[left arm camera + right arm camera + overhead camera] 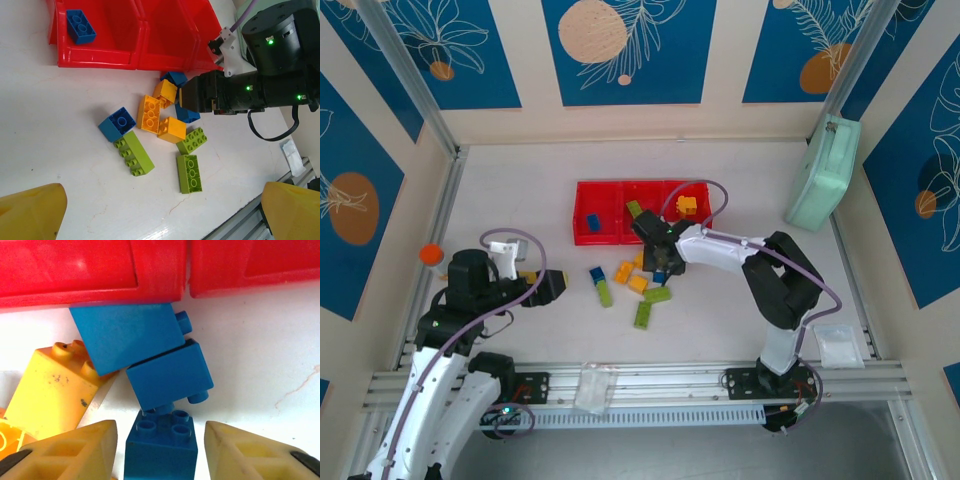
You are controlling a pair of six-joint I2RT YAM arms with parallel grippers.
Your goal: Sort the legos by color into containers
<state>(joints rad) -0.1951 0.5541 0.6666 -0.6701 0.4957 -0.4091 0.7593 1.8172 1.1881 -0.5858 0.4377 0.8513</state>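
Three joined red containers (582,200) sit mid-table; the left bin holds a blue lego (80,25), the middle a green one (634,209), the right a yellow one (687,205). Loose blue, green and orange legos (150,113) lie in front of them. My right gripper (161,440) is low at the pile, open, its yellow fingers (75,450) on either side of a blue square brick (162,450) with a gap on each side. Two more blue bricks (167,372) lie just beyond, against the red wall (90,270). My left gripper (165,210) hovers open at the left, nothing between its fingers (30,212).
A mint-green case (823,172) leans at the back right wall. An orange-capped small bottle (430,254) stands at the left edge. Clear plastic bags (840,345) lie on the front rail (595,388) and near the right arm's base. Walls bound three sides.
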